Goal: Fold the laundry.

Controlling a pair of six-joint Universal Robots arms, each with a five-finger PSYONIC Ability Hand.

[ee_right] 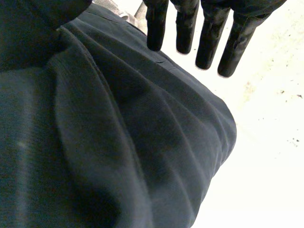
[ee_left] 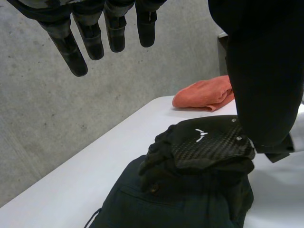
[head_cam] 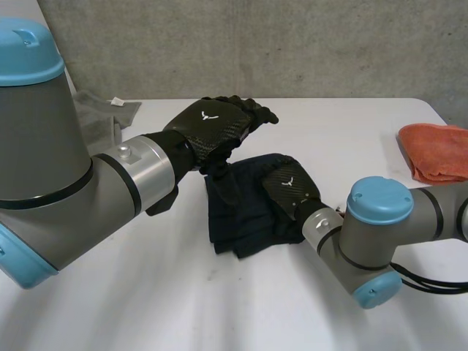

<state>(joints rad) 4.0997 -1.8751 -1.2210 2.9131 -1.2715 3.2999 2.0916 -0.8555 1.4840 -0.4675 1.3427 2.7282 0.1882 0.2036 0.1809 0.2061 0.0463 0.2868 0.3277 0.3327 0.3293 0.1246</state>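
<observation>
Midway through a fold, the robot's right hand point(head_cam: 289, 186) lies flat, fingers straight, on a dark navy cloth garment point(head_cam: 227, 227) at the centre of the white table point(head_cam: 183, 307). The left hand point(head_cam: 212, 124) hovers at the garment's 11 o'clock, fingers straight and spread, clasping nothing visible. The fold should go best if the right palm pins the cloth while the left draws its raised edge across. A folded orange towel point(head_cam: 435, 150) sits at 3 o'clock. The left thumb does not hook the cloth.

The dark garment point(head_cam: 232, 219) is matt woven cloth, the orange towel point(head_cam: 436, 150) nubby cloth, the table point(head_cam: 183, 300) smooth white, the right hand point(head_cam: 290, 184) glossy carbon-weave on its back, and the wall point(head_cam: 292, 44) rough concrete.
</observation>
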